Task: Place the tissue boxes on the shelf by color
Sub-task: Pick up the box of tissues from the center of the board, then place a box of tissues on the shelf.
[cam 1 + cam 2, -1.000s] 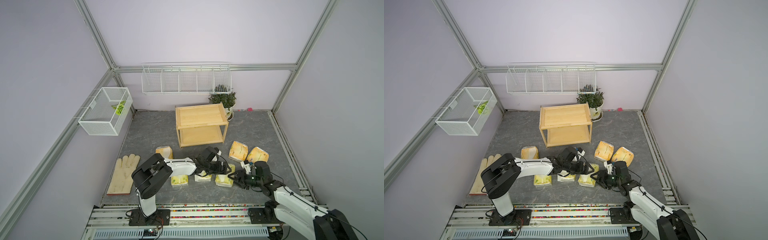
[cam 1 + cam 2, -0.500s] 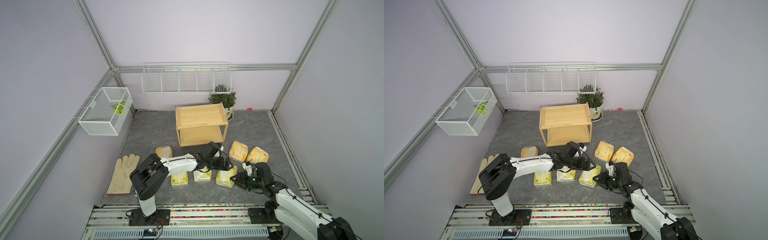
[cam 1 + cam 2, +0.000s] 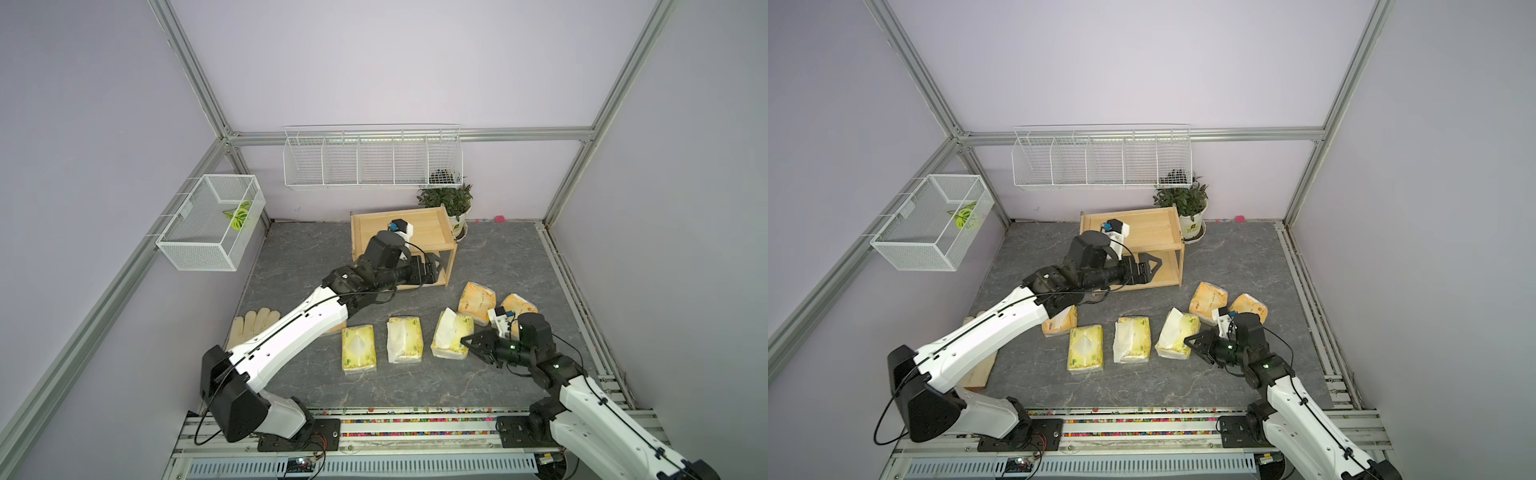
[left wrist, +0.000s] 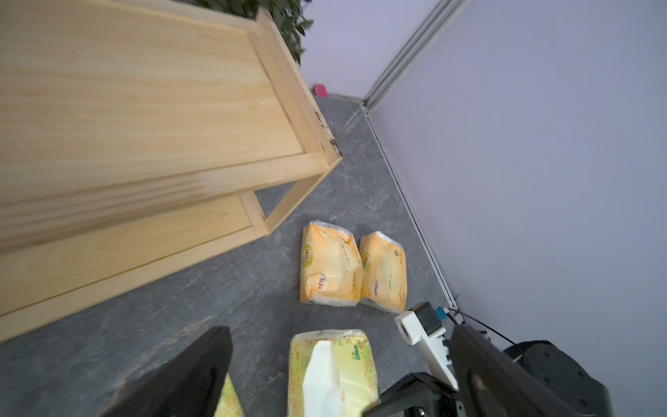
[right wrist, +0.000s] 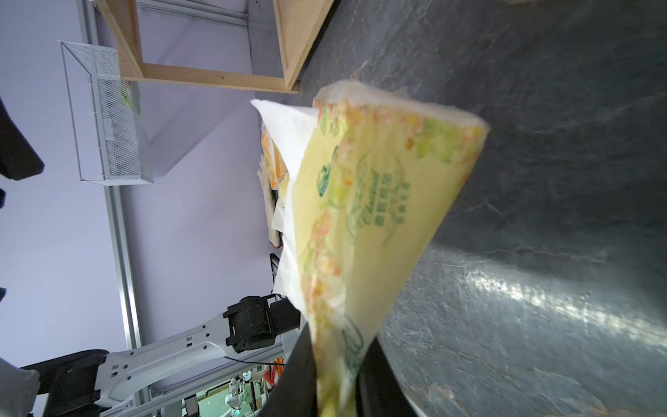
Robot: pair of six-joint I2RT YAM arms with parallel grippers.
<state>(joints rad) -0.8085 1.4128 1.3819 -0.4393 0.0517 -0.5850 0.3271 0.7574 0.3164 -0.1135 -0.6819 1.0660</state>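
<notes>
Your right pincer (image 3: 467, 341) pinching end of yellow pack (image 3: 451, 334), front of surface (image 3: 498, 257), right of centre, your left pincer (image 3: 434, 268) spread before shelf (image 3: 432, 226) lower tier, shelf by back edge

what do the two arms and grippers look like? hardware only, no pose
They match. The left arm and right arm have white shell links with black joints and bases. The left gripper and right gripper are black with triangular fingers. A white camera mount with a blue plug sits at each wrist. Thin black cables loop outside the links.
</notes>
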